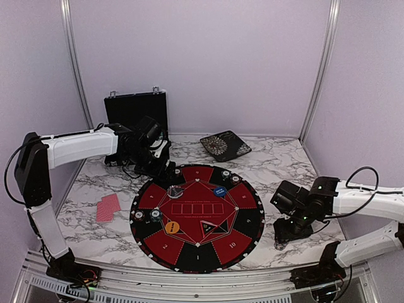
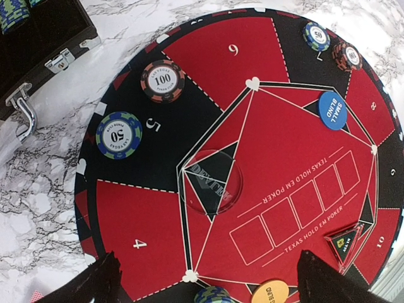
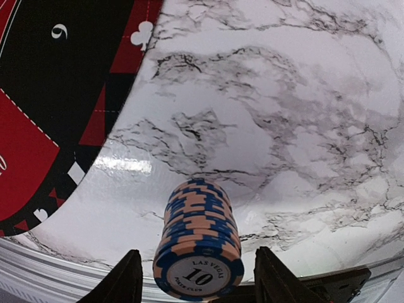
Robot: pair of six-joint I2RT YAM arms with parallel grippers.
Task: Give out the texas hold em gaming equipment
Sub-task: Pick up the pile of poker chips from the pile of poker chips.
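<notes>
Pale lilac walls close in a white marble table (image 1: 284,161), where a round red-and-black mat (image 1: 197,218) fills the centre of the top view. At upper left of that view a black case (image 1: 136,110) stands with its lid upright by the wall, and a dark patterned square (image 1: 225,146) lies above the mat. Red-backed cards (image 1: 108,207) lie fanned on the marble left of the mat. The left gripper (image 2: 207,265) hovers over the mat's upper left part, its fingers (image 2: 101,281) spread wide with nothing between them. Its wrist view shows a black-and-orange 100 chip (image 2: 163,80) and a blue-and-green 50 chip (image 2: 118,134) on the black segment marked 5. A second 50 chip (image 2: 315,36) and a red-and-black chip (image 2: 348,55) sit at upper right, with a blue small-blind disc (image 2: 332,110) below them. A clear dealer disc (image 2: 211,180) lies near the middle, and an orange disc (image 2: 269,293) is cut by the bottom edge. The right gripper (image 3: 197,252) is low over bare marble to the right of the mat, its fingers (image 3: 129,278) standing on either side of a stack of blue-and-peach 10 chips (image 3: 199,233). A narrow gap shows on each side, so the stack rests on the table ungripped.
</notes>
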